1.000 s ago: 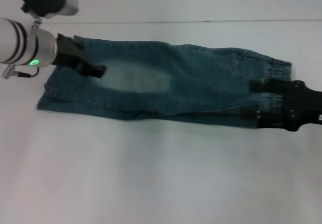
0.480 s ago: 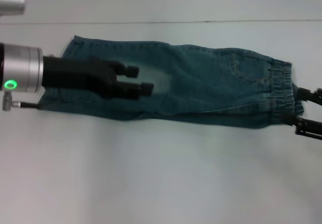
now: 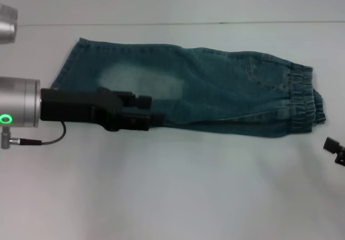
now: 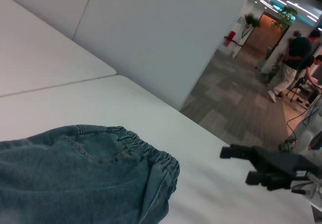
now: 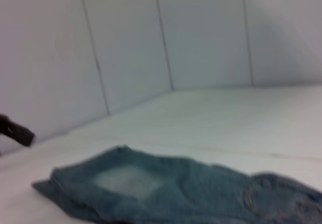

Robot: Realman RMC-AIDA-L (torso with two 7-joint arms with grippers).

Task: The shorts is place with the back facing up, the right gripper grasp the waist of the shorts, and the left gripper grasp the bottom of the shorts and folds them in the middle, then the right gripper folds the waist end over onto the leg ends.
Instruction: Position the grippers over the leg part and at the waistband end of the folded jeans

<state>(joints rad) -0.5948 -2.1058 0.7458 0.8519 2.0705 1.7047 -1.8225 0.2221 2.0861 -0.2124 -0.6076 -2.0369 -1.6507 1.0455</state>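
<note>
A plain white table is stretching out under my head camera, with pale panelled walls closing it in at the back and, in my left wrist view, an open hall with grey flooring and people standing far off. My left gripper is hanging at the near edge of the shorts, its slim black fingers lying close together with only a narrow gap between them and gripping nothing; it is pointing toward my right from the silver wrist, where the green light ring is glowing. My right gripper is hovering off the cloth, well apart from the elastic waistband, and only its tip is showing at the right edge of the head view; its skeletal fingers are standing apart and empty in my left wrist view. The shorts are lying flat along the far half of the table, folded lengthwise into a long narrow strip, the leg ends toward my left, the gathered waistband toward my right, and a faded pale patch showing just beyond my left gripper.
</note>
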